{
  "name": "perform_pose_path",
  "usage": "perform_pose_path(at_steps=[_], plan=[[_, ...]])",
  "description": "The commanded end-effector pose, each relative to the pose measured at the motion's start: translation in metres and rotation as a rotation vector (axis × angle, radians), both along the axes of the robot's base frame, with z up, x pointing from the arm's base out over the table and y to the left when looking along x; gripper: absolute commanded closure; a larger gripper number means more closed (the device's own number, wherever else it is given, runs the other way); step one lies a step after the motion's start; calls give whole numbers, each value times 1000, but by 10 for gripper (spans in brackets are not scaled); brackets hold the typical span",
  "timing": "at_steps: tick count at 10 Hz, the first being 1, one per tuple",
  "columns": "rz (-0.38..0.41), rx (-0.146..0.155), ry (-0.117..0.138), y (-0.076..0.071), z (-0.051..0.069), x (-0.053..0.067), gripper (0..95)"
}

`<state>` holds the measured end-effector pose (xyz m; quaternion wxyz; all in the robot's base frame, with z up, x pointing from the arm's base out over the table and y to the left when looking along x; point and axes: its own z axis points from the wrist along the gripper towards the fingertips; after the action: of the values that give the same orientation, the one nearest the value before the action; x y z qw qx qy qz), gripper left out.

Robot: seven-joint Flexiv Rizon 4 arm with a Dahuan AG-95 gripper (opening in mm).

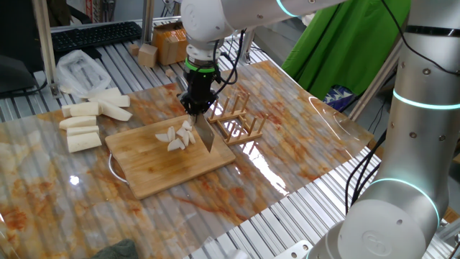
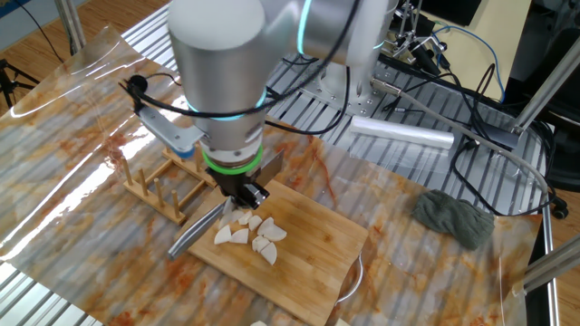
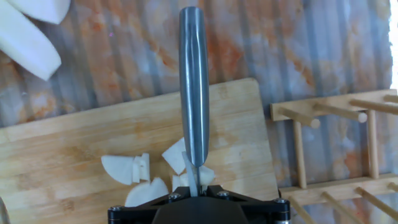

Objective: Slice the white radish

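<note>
Right under your lens, the gripper (image 3: 199,202) has its jaws clamped tight on the knife (image 3: 194,93), blade down. The white radish (image 1: 180,135) lies as a small heap of pale slices on the cutting board (image 1: 154,173), just beside the blade. Your risk, as I judge it: a sideways drag would scatter slices or snag the wooden rack (image 1: 241,119) near the board's far edge. You have bare board toward the longer radish sticks (image 1: 90,122), which lie well apart on the table (image 1: 302,144).
</note>
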<state>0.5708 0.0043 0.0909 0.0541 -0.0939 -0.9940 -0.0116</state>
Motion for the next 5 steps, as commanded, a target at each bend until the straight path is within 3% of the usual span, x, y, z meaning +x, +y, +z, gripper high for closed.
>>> perform_pose_path(at_steps=[1,3,5], plan=[[-18,16,0,0,1,6,950],[-43,33,-11,1,0,6,950],[-54,18,-32,1,4,4,950]])
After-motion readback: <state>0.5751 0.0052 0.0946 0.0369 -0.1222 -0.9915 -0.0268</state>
